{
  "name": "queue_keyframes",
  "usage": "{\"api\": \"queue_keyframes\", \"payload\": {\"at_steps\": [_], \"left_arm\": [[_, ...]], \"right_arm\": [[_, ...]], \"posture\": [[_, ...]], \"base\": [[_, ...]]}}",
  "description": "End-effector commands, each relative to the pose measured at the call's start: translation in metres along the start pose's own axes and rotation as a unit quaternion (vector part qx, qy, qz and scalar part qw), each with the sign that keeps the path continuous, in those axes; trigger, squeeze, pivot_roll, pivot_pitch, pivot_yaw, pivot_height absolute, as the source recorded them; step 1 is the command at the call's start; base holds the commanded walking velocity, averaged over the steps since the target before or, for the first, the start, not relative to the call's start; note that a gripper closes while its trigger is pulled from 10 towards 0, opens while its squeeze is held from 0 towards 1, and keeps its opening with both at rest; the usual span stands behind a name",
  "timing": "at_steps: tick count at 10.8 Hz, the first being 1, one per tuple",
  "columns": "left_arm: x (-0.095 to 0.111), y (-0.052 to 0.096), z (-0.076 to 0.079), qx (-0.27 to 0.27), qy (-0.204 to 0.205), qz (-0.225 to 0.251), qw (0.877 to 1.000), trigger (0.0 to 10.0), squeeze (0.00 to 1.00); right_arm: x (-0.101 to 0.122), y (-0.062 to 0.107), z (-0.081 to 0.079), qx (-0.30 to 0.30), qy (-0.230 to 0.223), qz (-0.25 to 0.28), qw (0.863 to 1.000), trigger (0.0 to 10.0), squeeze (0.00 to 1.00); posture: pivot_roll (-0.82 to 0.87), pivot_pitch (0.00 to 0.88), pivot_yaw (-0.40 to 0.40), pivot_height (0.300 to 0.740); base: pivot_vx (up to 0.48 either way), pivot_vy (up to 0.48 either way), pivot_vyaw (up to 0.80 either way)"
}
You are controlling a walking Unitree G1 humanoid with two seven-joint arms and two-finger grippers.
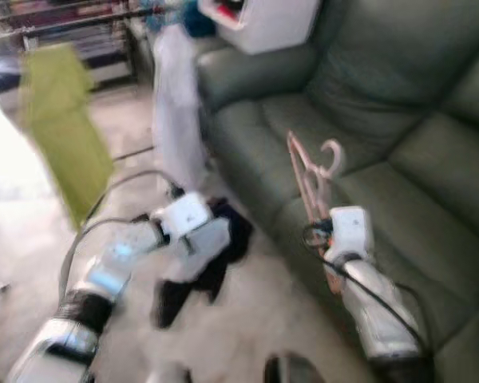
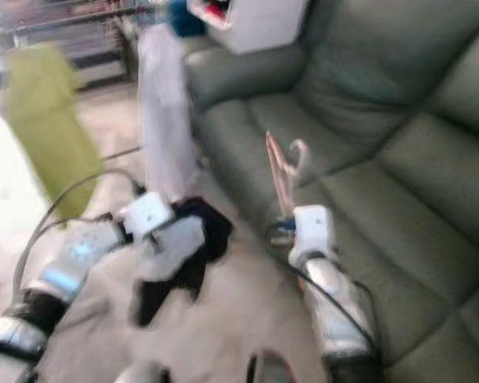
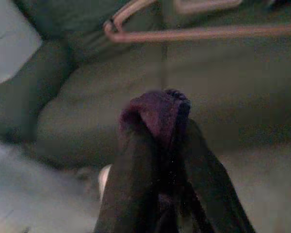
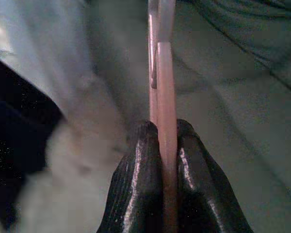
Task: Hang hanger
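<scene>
Beside sofa [image 1: 399, 136], seemingly one pink hanger [image 1: 310, 179].

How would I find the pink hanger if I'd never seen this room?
Look at the big grey-green sofa. In front of its seat, the right gripper pinches the pink hanger upright, hook on top. It is thin, stiff and pink, unlike the dark cloth at the left gripper.
</scene>
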State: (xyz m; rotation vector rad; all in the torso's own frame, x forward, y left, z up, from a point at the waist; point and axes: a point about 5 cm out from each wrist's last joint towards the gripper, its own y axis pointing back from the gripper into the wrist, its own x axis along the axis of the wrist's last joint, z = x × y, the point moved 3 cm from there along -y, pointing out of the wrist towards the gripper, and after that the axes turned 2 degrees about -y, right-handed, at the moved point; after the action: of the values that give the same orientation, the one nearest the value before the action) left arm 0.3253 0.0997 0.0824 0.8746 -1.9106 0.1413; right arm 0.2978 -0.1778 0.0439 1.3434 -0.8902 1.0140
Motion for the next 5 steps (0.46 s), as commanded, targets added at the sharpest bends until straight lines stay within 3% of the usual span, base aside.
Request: {"api": "queue_keyframes", "payload": {"at_steps": [1,3,4,5], "left_arm": [[-0.001,0.0037,-0.0088,0.019,-0.019,-0.01,1.0,10.0,0.0],[-0.0042,0.0051,-0.0045,0.017,0.005,-0.009,1.0,10.0,0.0],[-0.0034,0.0057,-0.004,0.019,0.005,-0.007,1.0,10.0,0.0],[-0.003,0.0064,-0.0045,0.023,0.011,-0.005,1.0,10.0,0.0]], "right_arm": [[0.0044,0.0003,-0.0029,0.003,-0.004,0.009,1.0,10.0,0.0],[0.0033,0.0005,-0.0048,0.005,-0.01,0.006,1.0,10.0,0.0],[0.0028,0.0006,-0.0061,0.007,-0.01,0.005,1.0,10.0,0.0],[0.0033,0.0004,-0.0065,0.007,-0.01,0.007,1.0,10.0,0.0]], "posture": [[-0.07,0.044,-0.039,0.74],[-0.07,0.044,-0.036,0.74],[-0.07,0.046,-0.037,0.74],[-0.07,0.048,-0.037,0.74]], "base": [[0.0,0.0,0.0],[0.0,0.0,0.0],[0.0,0.0,-0.8],[0.0,0.349,-0.8]]}}
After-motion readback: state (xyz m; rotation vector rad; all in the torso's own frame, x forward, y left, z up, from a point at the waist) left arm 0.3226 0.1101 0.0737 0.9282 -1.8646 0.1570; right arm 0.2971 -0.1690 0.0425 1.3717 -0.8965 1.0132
